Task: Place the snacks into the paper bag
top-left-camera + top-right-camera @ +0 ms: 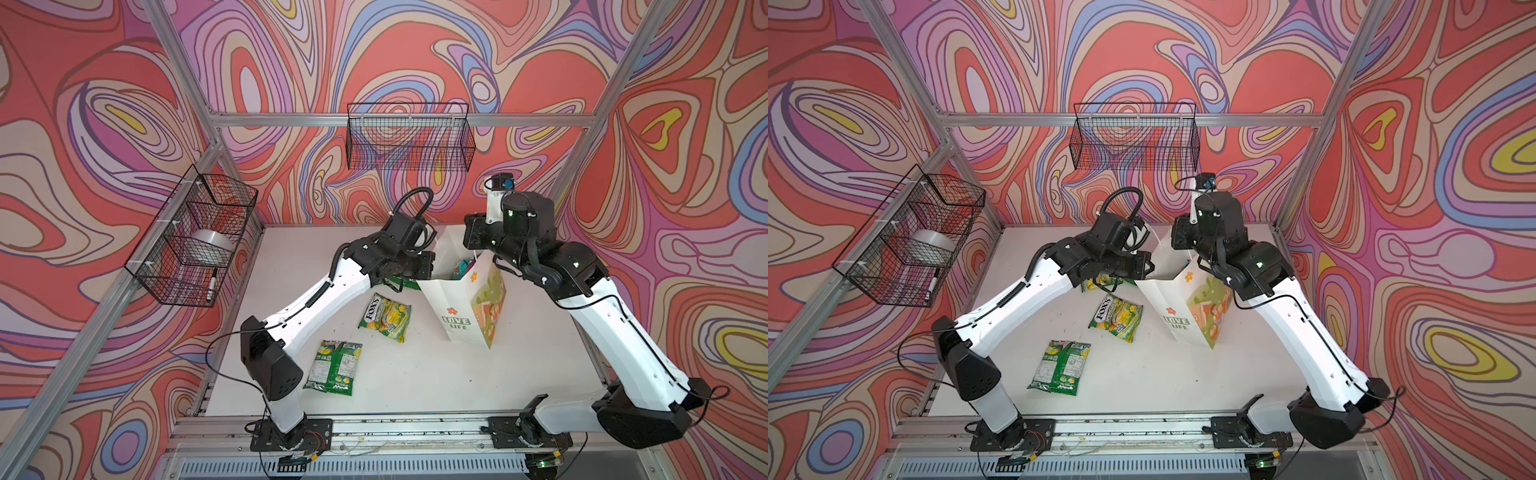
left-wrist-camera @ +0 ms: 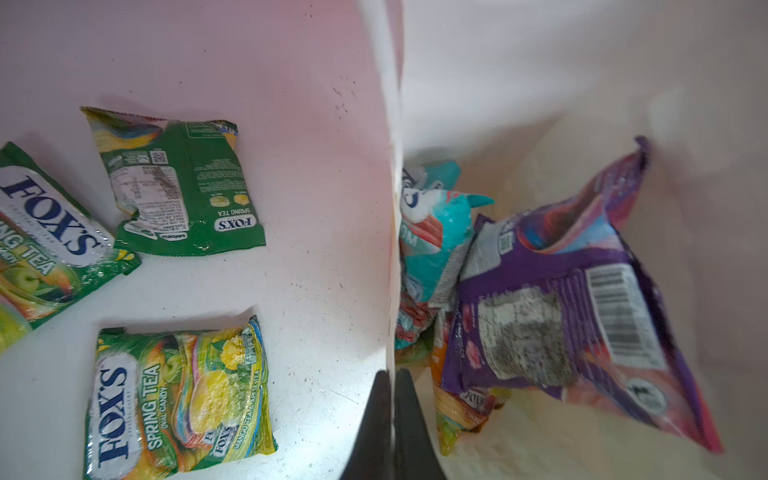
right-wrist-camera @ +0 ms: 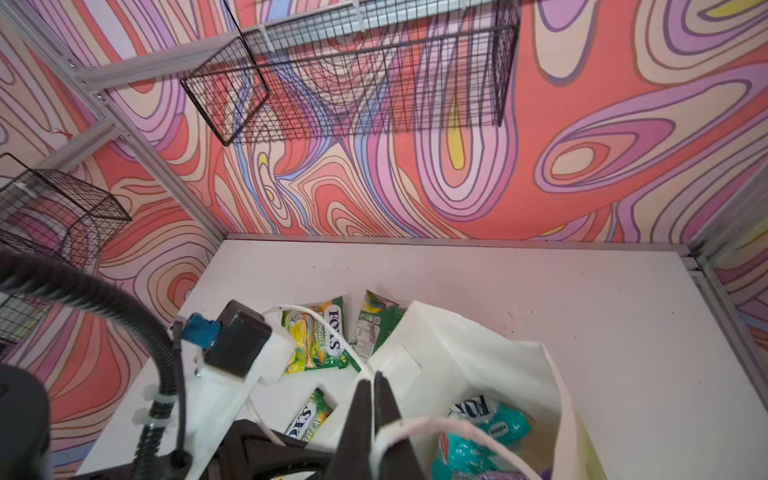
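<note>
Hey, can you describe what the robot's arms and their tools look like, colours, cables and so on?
The left arm and right arm have glossy white shells with black joint housings. Thin black cables run along them; a ribbed black hose loops over the left wrist. The left tool and right tool end in dark tapered fingers.
</note>
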